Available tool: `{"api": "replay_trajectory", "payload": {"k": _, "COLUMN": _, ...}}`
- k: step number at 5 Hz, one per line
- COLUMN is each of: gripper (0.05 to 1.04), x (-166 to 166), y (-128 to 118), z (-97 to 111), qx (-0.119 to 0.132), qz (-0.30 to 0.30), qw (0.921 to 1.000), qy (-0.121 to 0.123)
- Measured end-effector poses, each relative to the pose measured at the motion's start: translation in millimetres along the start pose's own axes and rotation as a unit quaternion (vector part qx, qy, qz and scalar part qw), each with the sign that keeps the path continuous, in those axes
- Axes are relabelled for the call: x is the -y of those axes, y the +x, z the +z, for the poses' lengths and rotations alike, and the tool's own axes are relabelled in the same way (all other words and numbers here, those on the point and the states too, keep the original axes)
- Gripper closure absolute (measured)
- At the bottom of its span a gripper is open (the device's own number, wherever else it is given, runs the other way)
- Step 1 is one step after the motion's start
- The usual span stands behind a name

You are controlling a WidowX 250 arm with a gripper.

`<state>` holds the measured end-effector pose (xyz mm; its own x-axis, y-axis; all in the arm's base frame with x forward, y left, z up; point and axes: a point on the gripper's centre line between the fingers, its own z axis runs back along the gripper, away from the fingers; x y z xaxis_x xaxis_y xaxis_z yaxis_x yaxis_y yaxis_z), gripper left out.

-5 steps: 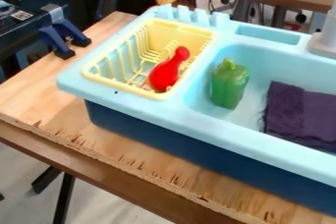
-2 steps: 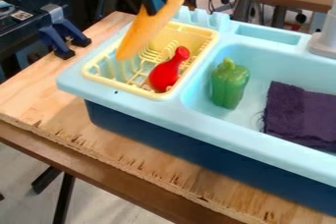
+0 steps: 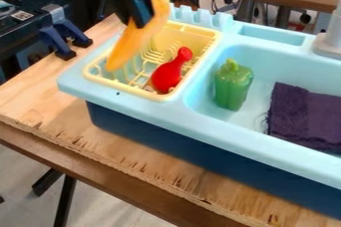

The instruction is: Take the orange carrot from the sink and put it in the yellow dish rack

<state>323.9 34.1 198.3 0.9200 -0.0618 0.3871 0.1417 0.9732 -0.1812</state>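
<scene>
The black two-finger gripper is closed around the long orange toy carrot, which hangs over the yellow plastic dish rack. The lifting looks done; the release is not yet made.

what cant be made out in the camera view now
Camera view:
- orange toy carrot: its far side, turned away
- yellow rack: part of its far left side, behind the carrot
- purple cloth: right end, cut off by right edge
</scene>
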Motion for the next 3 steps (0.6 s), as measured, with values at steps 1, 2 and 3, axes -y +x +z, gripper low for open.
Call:
{"api": "replay_trajectory", "payload": {"k": 1, "gripper": 0.752, "x": -14.5, "y": -2.5, "z": -6.6, "qx": 0.016, "qz": 0.020, "qw": 0.9996, "qy": -0.012}}
{"api": "replay_trajectory", "payload": {"k": 2, "gripper": 0.752, "x": -27.5, "y": -10.8, "z": -14.4, "qx": 0.014, "qz": 0.045, "qw": 0.9988, "qy": -0.013}}
{"api": "replay_trajectory", "payload": {"k": 3, "gripper": 0.752, "x": -35.0, "y": -18.5, "z": -34.8, "qx": 0.004, "qz": 0.060, "qw": 0.9977, "qy": -0.032}}
